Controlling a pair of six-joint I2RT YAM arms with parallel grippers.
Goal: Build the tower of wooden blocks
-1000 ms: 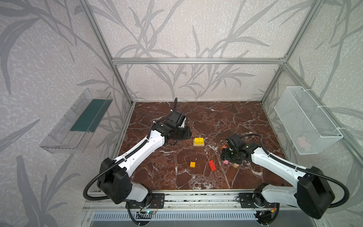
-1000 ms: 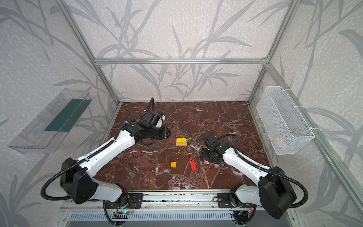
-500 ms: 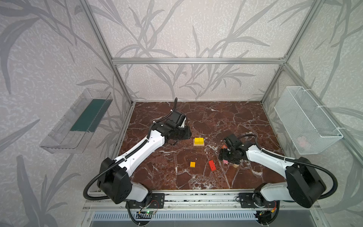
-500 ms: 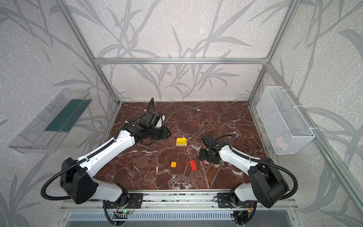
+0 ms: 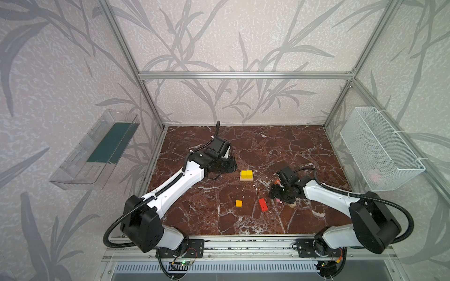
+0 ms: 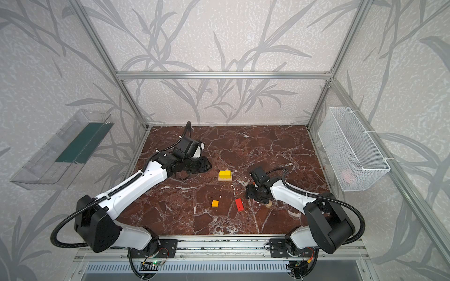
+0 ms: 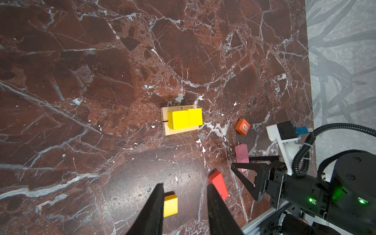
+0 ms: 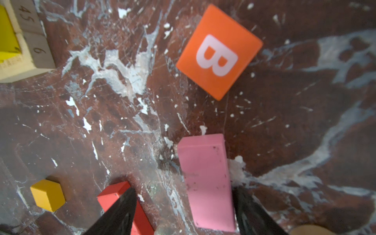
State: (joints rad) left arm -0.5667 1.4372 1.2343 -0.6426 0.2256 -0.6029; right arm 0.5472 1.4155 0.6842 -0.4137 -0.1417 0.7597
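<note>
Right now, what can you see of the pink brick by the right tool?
The pink rectangular wooden brick lies flat on the red-brown marble table, its length running along the open fingers of the right tool. Its matte paint carries dark scuffs. It sits between those fingers, nearer one of them; whether they touch it I cannot tell. No other block touches it: the orange cube with a white B and the red wooden brick lie apart.

Marble table (image 5: 267, 146): plank base (image 7: 181, 131), orange cube (image 5: 239, 203), red brick (image 5: 263, 204).
</note>
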